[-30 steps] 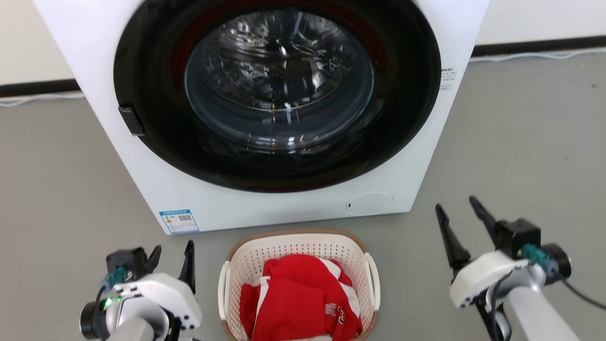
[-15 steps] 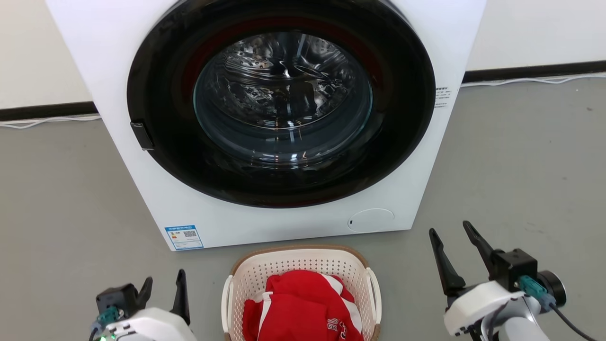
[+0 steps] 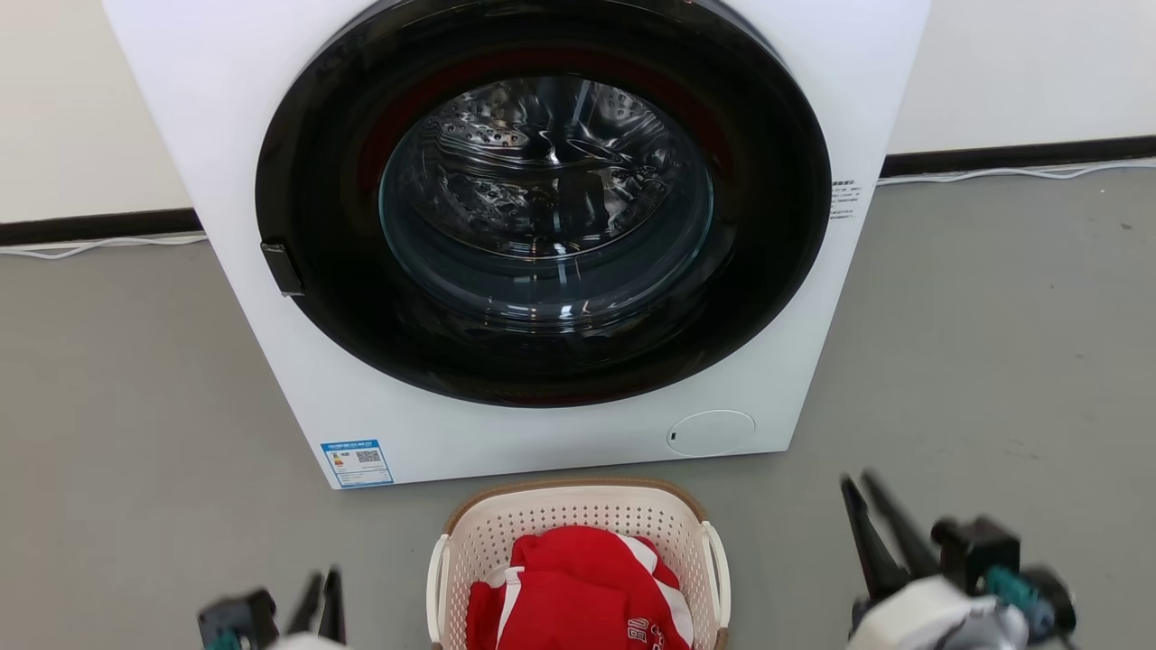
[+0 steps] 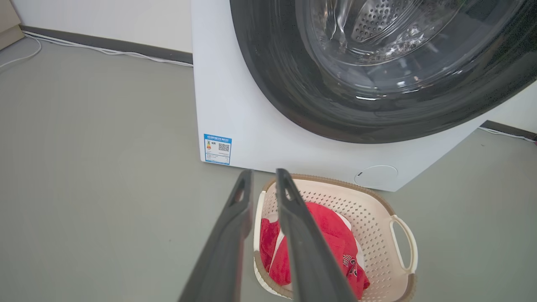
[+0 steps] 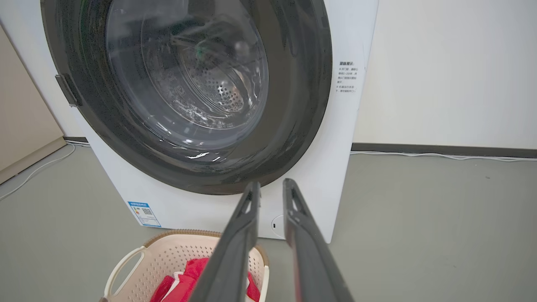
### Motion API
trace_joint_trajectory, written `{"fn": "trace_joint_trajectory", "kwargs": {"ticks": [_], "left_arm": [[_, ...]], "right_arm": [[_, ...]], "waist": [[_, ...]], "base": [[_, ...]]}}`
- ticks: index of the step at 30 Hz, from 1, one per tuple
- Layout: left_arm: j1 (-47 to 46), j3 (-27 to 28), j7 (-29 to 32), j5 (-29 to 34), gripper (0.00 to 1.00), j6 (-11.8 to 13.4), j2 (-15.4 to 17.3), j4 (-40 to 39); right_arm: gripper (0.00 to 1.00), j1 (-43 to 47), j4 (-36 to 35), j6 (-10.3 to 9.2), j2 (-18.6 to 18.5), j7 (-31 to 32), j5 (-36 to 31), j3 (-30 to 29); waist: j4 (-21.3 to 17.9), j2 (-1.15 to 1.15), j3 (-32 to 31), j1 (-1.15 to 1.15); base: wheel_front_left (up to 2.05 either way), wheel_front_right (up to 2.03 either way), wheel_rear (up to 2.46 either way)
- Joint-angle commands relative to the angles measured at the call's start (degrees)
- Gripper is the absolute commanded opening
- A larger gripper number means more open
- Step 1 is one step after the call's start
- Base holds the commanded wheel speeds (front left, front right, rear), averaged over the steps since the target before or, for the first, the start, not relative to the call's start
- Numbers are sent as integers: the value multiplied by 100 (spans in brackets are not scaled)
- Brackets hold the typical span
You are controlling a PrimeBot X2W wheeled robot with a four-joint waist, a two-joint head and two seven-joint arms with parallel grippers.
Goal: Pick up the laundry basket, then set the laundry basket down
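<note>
Grippers flanked the laundry basket (image 3: 502, 534) at the head view's bottom centre: the left gripper (image 3: 325, 576) lower left, the right gripper (image 3: 860, 480) lower right, both clear of it, fingers narrowly parted and empty. It sat on the grey floor (image 3: 135, 406) just below the white washer (image 3: 542, 438), red clothing (image 3: 578, 587) inside.

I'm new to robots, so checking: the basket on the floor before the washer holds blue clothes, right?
Not blue: the head view shows red clothes in the laundry basket, which does stand on the floor before the washer.
</note>
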Motion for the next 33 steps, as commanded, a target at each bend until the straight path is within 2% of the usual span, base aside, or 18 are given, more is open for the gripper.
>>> {"fn": "trace_joint_trajectory", "kwargs": {"ticks": [1,5,8,13,33], "left_arm": [[12,1,4,-7,0,-2,-6,12],[30,54,70,-174,0,-35,-41,20],[30,95,121,-329,0,-65,-54,-31],[24,158,199,-585,0,-115,-76,-106],[-21,423,523,-1609,0,-314,-164,-401]], "right_arm": [[0,12,17,0,5,5,8,-3],[0,39,51,1,26,85,231,-56],[0,46,11,2,32,138,445,-81],[0,59,-53,4,41,208,797,-108],[0,67,-280,10,81,523,2192,-258]], "waist": [[1,0,0,0],[4,0,4,3],[8,0,-2,13],[13,0,17,1],[35,0,53,0]], "base": [[0,0,0],[0,0,0],[0,0,0],[0,0,0],[0,0,0]]}}
